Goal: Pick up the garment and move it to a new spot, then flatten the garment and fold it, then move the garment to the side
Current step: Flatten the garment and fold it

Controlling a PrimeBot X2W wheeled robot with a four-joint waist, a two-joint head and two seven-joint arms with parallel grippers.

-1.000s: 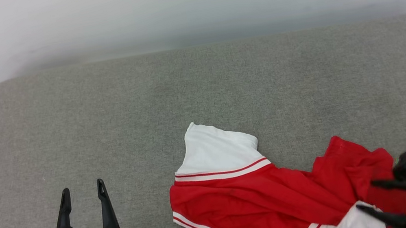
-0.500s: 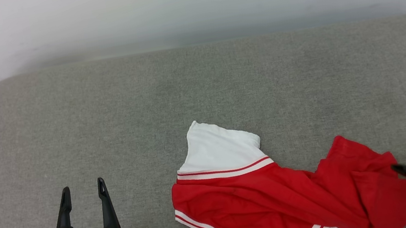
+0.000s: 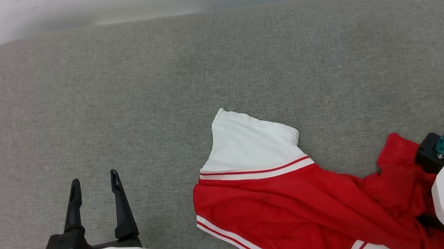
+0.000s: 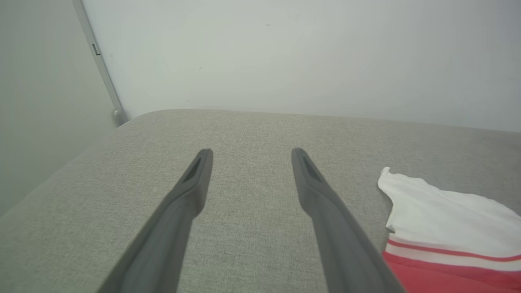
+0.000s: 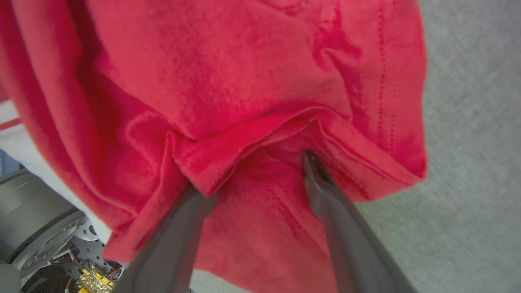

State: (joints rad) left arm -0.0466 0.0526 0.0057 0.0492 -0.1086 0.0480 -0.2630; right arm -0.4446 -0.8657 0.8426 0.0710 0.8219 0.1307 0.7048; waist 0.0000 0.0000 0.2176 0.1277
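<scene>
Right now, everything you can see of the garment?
The garment is a red jersey-like shirt with a white sleeve edged in red-and-white stripes. It lies crumpled and unfolded on the grey cushion, front right, partly out of frame. The open right tool pokes into a red hem fold; the left tool is clear of it.

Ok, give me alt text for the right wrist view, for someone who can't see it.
The right claw, its two dark fingers spread wide, pokes into a hemmed fold of the crumpled red garment. Grey upholstery shows along the right edge, and robot hardware at the lower left.
</scene>
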